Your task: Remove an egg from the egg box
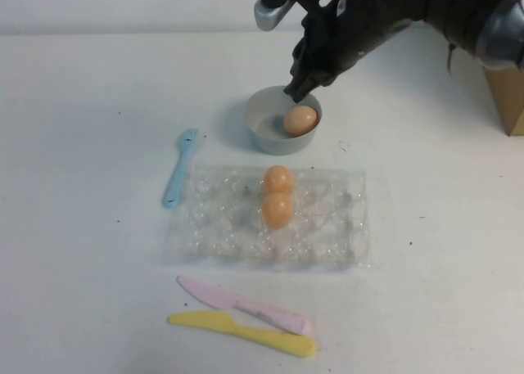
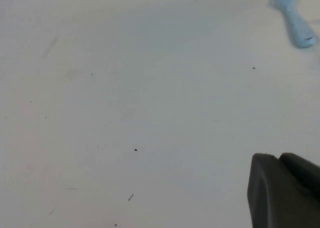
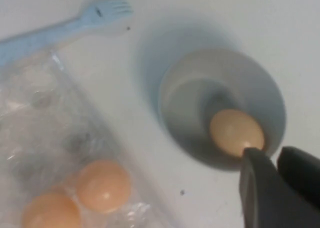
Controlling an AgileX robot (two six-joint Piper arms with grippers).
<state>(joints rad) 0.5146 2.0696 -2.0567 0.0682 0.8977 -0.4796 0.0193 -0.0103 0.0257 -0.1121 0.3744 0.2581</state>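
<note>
The clear plastic egg box (image 1: 221,227) lies in the middle of the table and holds two orange-tan eggs (image 1: 277,179) (image 1: 277,210) in its middle cups. A third egg (image 1: 300,120) lies in the round grey bowl (image 1: 262,137) just behind the box. My right gripper (image 1: 293,87) hovers over the bowl's far rim, nearly shut and empty. In the right wrist view its tips (image 3: 272,155) are just above the egg (image 3: 236,132) in the bowl (image 3: 175,88), with the box (image 3: 40,118) beside it. My left gripper (image 2: 277,157) is shut over bare table, out of the high view.
A light blue fork (image 1: 180,168) lies left of the box and also shows in the left wrist view (image 2: 295,23). A pink knife (image 1: 246,304) and a yellow knife (image 1: 241,331) lie in front of the box. A brown box (image 1: 509,96) stands at the right edge.
</note>
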